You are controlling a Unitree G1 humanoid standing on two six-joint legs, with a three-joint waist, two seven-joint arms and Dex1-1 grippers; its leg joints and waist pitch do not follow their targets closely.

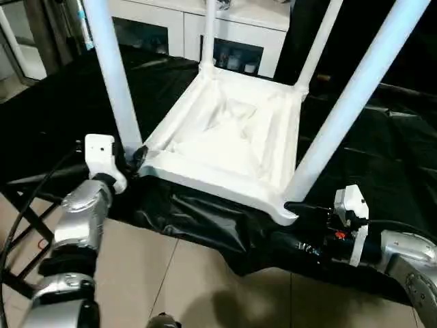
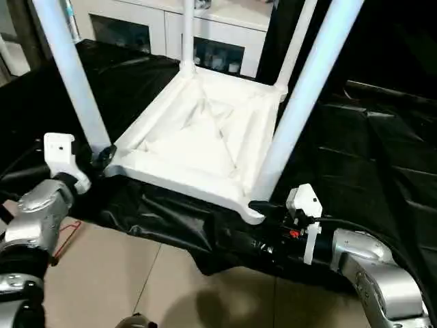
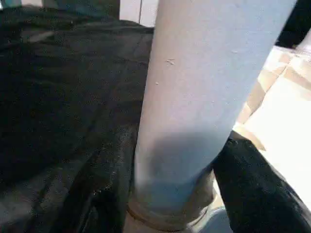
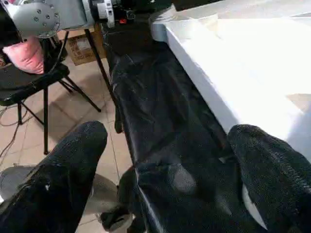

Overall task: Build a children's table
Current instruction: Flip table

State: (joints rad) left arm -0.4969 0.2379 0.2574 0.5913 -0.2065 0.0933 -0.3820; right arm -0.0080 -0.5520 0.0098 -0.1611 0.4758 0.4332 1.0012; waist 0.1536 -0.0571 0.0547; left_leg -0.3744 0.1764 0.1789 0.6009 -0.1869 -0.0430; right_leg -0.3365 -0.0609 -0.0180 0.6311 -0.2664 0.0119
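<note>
The tabletop (image 1: 232, 147) lies upside down on the black cloth (image 1: 382, 137), with four legs (image 1: 113, 75) standing up from its corners; their upper ends are cut off. My left gripper (image 1: 134, 158) is at the base of the near left leg, with one finger (image 3: 257, 194) on each side of the tube; I cannot tell if they press it. My right gripper (image 2: 263, 205) stands wide open and holds nothing, just beside the near right corner, and its fingers (image 4: 68, 165) are apart over the cloth edge.
</note>
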